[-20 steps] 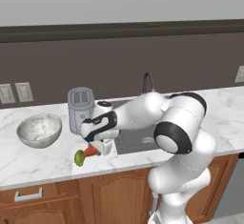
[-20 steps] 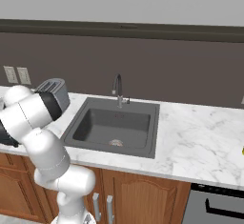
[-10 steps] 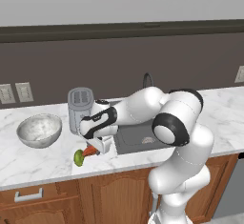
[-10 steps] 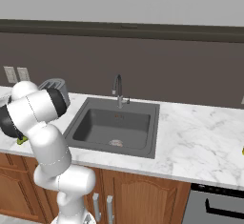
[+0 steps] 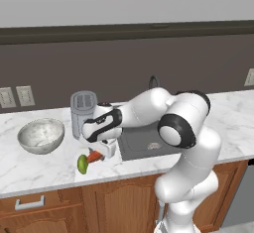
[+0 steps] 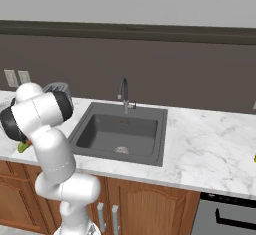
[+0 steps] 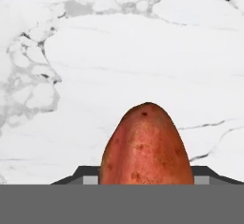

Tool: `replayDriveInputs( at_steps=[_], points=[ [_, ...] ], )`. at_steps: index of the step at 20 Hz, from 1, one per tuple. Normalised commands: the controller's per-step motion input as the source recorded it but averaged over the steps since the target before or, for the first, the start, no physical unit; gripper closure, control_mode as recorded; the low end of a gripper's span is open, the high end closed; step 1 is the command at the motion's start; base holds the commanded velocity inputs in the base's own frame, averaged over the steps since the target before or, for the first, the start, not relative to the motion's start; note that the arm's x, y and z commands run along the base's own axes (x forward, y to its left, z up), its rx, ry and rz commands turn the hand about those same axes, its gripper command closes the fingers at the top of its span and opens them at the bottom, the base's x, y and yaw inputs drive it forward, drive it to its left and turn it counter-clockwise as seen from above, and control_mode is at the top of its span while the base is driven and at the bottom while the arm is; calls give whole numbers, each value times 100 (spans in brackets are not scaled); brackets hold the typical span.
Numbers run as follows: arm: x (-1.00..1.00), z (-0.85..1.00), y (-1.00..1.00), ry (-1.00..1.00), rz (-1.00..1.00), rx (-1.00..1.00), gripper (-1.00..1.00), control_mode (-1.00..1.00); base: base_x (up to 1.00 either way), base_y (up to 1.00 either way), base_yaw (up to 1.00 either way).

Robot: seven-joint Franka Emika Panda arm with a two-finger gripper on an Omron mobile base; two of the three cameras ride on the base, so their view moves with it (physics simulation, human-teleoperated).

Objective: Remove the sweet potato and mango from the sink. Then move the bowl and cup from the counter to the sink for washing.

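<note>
Gripper: the gripper [image 5: 99, 153] hangs low over the marble countertop [image 5: 39, 165], left of the sink [image 5: 141, 145], pointing down. Its jaws stand partly apart and are closed on the sweet potato — the vegetable sits between the fingertips in the hand view.

Sweet potato: the sweet potato [image 7: 147, 147] is orange-red with darker specks, its rounded tip pointing away from the hand toward the white marble. In the left base view its tip [image 5: 93, 156] shows just under the hand, at or just above the counter — I cannot tell whether it touches.

Mango: the mango [image 5: 83, 163] is green and lies on the countertop near the front edge, just beside the sweet potato's tip on its left. From the right base view a sliver of green [image 6: 23, 147] shows behind the arm.

Sink: the dark grey basin [image 6: 120, 134] is set into the marble, with a thin curved faucet [image 6: 123, 93] at its back rim. A small pale patch lies on the basin floor; what it is, I cannot tell.

Bowl: the mottled whitish bowl [image 5: 41, 135] stands upright on the counter, well to the left of the sink and apart from the gripper.

Toaster: the grey toaster [image 5: 83, 113] stands between the bowl and the sink, behind the hand.

Cup: a small yellow edge [image 6: 254, 158] at the far right of the counter — too little of it to identify.
</note>
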Motion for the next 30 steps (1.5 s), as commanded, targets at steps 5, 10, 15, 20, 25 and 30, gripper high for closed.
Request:
replayDriveInputs(
  at_steps=[5, 10, 15, 20, 25, 30],
  points=[
    [0, -9, 2, -1, 15, 0, 100, -100, 0, 0, 0],
    [4, -14, 6, 0, 9, 0, 100, -100, 0, 0, 0],
    [8, -19, 10, -2, 7, 0, 100, -100, 0, 0, 0],
    [6, -25, 9, 0, 4, 0, 100, -100, 0, 0, 0],
    [5, -28, 8, 0, 2, 0, 100, -100, 0, 0, 0],
    [3, -26, 7, 0, 1, 0, -100, -100, 0, 0, 0]
  ],
)
